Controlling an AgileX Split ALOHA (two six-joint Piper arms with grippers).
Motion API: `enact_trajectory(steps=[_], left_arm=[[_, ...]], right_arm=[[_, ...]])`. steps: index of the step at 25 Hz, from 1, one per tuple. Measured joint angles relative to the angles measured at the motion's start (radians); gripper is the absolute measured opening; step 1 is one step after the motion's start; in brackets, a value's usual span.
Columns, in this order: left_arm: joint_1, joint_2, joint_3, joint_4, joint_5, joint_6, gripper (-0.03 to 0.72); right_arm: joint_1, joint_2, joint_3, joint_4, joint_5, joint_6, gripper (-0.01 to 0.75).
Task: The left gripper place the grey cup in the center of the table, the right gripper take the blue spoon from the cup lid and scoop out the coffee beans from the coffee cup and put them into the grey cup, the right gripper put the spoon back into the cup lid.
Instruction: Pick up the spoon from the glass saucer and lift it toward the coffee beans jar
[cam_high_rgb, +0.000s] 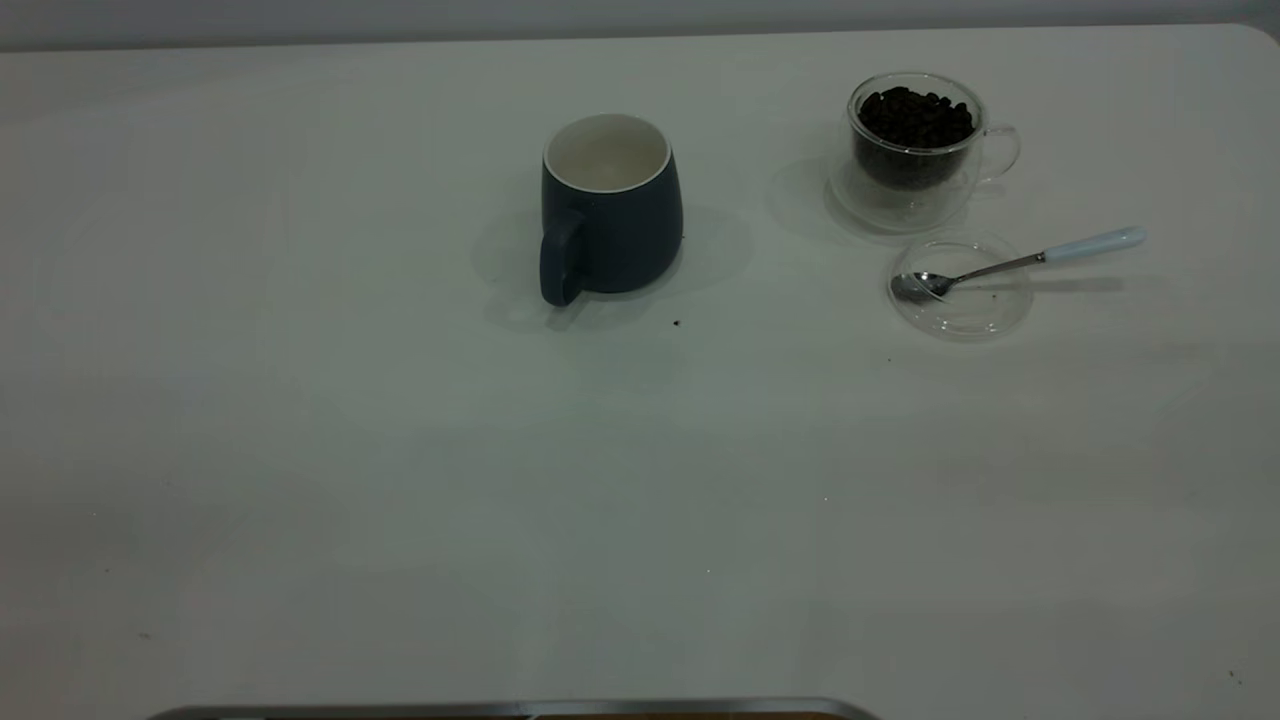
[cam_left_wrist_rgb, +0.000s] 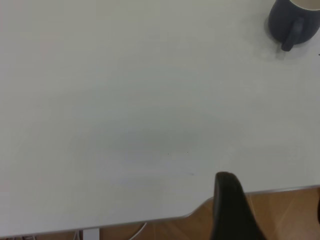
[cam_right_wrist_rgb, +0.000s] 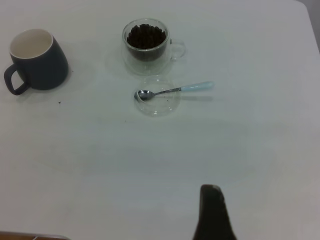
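Observation:
The grey cup (cam_high_rgb: 610, 210) stands upright near the table's middle, handle toward the front; its inside looks white and I see no beans in it. It also shows in the left wrist view (cam_left_wrist_rgb: 295, 20) and the right wrist view (cam_right_wrist_rgb: 37, 62). The glass coffee cup (cam_high_rgb: 915, 145), full of coffee beans, stands at the back right. In front of it the clear cup lid (cam_high_rgb: 962, 288) holds the blue-handled spoon (cam_high_rgb: 1020, 262), bowl in the lid, handle pointing right. Neither arm is in the exterior view. My left gripper (cam_left_wrist_rgb: 272, 195) hangs open over the table's front edge. Of my right gripper only one finger (cam_right_wrist_rgb: 212, 212) shows, nothing between the jaws.
A stray coffee bean (cam_high_rgb: 676, 323) lies on the white table (cam_high_rgb: 400, 450) just in front of the grey cup. The table's front edge (cam_left_wrist_rgb: 150, 220) with wooden floor beyond shows in the left wrist view.

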Motion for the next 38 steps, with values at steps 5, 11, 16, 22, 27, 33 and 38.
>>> enact_trajectory(steps=[5, 11, 16, 22, 27, 33, 38], left_arm=[[0.0, 0.0, 0.0, 0.0, 0.0, 0.0, 0.475], [0.0, 0.0, 0.0, 0.0, 0.0, -0.002, 0.475], [0.0, 0.0, 0.0, 0.0, 0.0, -0.002, 0.475], [0.0, 0.0, 0.0, 0.0, 0.0, -0.002, 0.475], [0.0, 0.0, 0.0, 0.0, 0.0, -0.002, 0.475], [0.0, 0.0, 0.0, 0.0, 0.0, -0.002, 0.475], [0.0, 0.0, 0.0, 0.0, 0.0, -0.002, 0.475]], right_arm=[[0.0, 0.0, 0.0, 0.0, 0.0, 0.0, 0.565], [0.0, 0.003, -0.001, 0.073, -0.014, -0.003, 0.554], [0.0, 0.145, -0.008, 0.145, -0.124, -0.001, 0.547], [0.0, 0.548, -0.008, 0.257, -0.388, -0.16, 0.547], [0.0, 0.977, -0.049, 0.464, -0.571, -0.467, 0.547], [0.0, 1.439, -0.272, 0.551, -0.55, -0.663, 0.547], [-0.028, 1.723, -0.459, 0.559, -0.472, -0.715, 0.547]])
